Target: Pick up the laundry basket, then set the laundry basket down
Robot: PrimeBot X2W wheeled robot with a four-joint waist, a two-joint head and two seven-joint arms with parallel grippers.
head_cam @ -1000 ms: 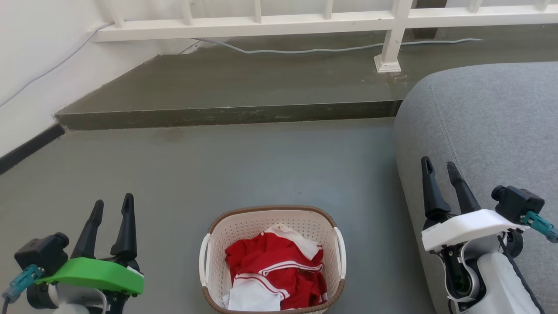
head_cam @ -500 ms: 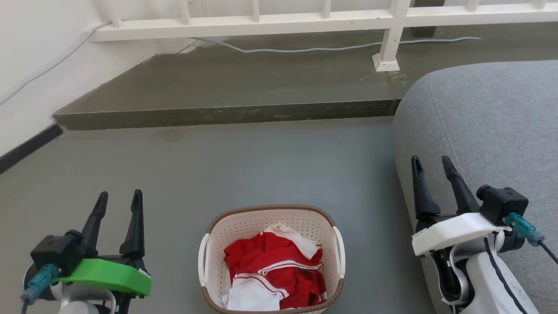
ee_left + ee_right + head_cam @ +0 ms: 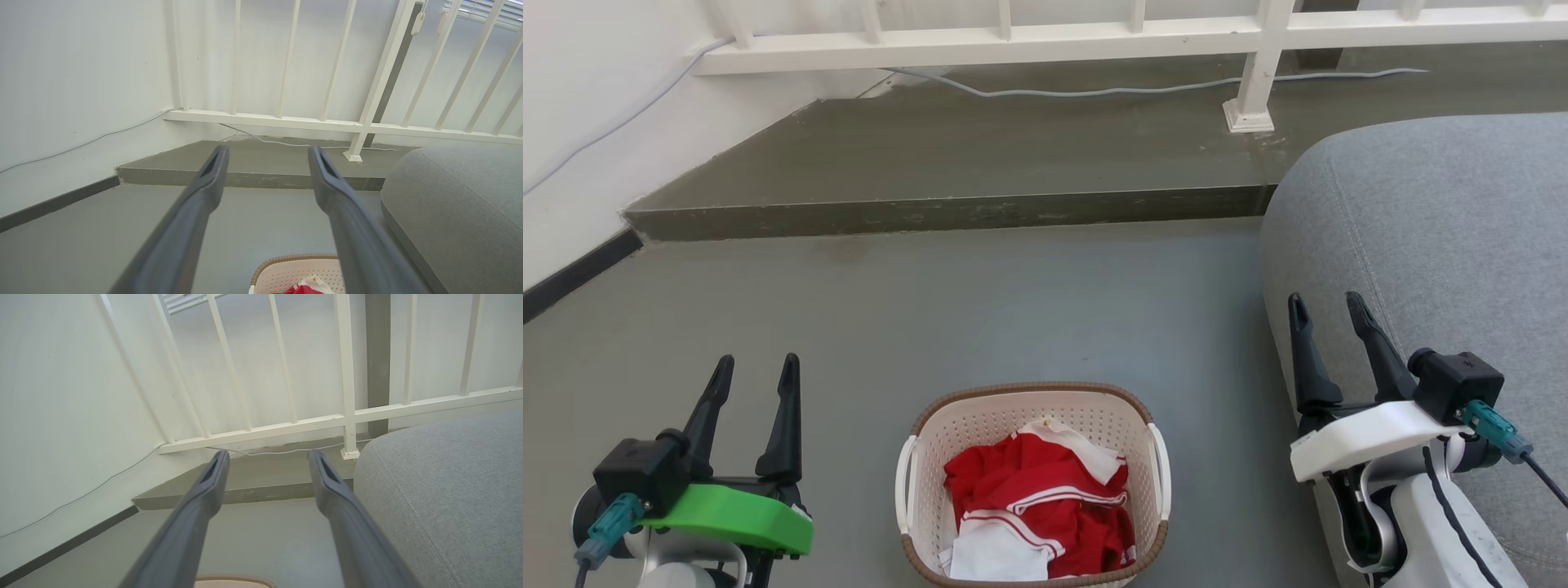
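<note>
The laundry basket (image 3: 980, 429) stands on the grey floor at the bottom centre of the head view, cream-white with a brown rim and white side handles, holding red and white clothes (image 3: 1037, 506). Its far rim also peeks into the left wrist view (image 3: 294, 259) and the right wrist view (image 3: 233, 578). My left gripper (image 3: 756, 363) hovers open to the basket's left, apart from it. On the basket's right my right gripper (image 3: 1325, 304) is open too, in front of the sofa. Both hold nothing.
A grey sofa (image 3: 1445, 245) fills the right side, close to my right arm. A raised concrete step (image 3: 947, 214) crosses the floor ahead, with a white railing (image 3: 1094, 37) and a cable (image 3: 1094, 90) behind it. A white wall (image 3: 580, 122) runs along the left.
Both grippers have drifted inward toward the basket, the left to the right and the right to the left. Both stay open. The basket has not moved.
</note>
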